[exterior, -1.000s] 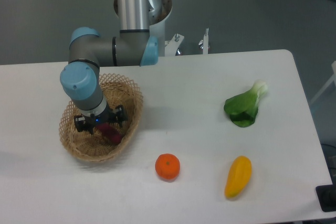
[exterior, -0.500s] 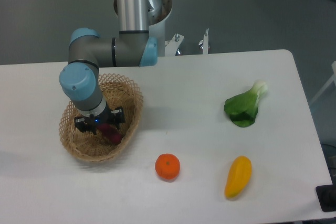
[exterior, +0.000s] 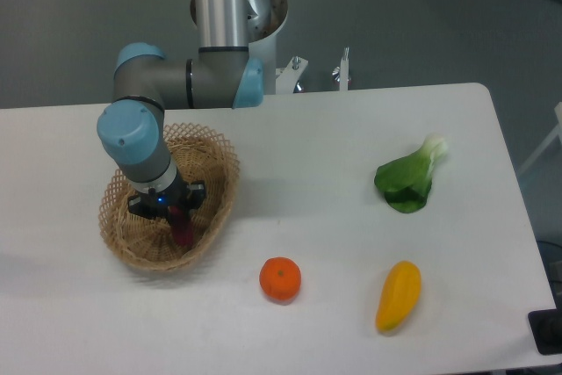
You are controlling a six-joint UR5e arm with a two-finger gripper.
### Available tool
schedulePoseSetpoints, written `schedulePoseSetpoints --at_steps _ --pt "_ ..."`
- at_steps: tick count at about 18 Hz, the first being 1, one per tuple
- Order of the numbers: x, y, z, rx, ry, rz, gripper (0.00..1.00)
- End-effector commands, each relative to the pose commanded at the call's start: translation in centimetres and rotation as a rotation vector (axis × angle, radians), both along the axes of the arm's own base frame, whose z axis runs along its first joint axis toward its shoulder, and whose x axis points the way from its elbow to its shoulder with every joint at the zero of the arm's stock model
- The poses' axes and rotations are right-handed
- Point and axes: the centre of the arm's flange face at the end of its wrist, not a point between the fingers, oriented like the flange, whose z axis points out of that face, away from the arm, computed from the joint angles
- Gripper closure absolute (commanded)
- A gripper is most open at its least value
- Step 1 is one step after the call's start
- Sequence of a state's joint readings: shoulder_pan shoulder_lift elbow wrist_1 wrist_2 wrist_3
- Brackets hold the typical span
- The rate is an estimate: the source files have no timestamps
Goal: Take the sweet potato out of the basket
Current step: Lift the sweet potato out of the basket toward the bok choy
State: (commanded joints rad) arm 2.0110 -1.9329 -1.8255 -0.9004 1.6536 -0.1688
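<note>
Jaws (exterior: 178,219) seemingly grip sweet potato (exterior: 183,231) inside basket (exterior: 224,173).

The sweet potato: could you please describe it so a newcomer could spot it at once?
Find the basket at the table's left. Inside it, under the end effector, lies the sweet potato. It is slim and dark reddish-purple, unlike the round orange.

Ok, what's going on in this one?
The arm has its gripper down inside the basket, right at the sweet potato, which shows just below it. The fingers have closed on it. An orange, a yellow fruit and a leafy green lie on the table.
</note>
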Motion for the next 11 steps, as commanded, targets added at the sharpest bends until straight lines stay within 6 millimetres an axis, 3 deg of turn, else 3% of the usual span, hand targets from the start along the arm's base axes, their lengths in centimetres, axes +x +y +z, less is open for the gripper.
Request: schedulePoseSetpoints --at_steps 4,6,11 --pt "-1.7 -0.2 3.8 -0.038 0.147 -0.185 0.74" --pt "-3.6 -0.7 6.7 -0.027 0.193 -0.280 0.74" --pt "-13.3 -4.9 15.1 0.075 0.199 -0.350 0.75"
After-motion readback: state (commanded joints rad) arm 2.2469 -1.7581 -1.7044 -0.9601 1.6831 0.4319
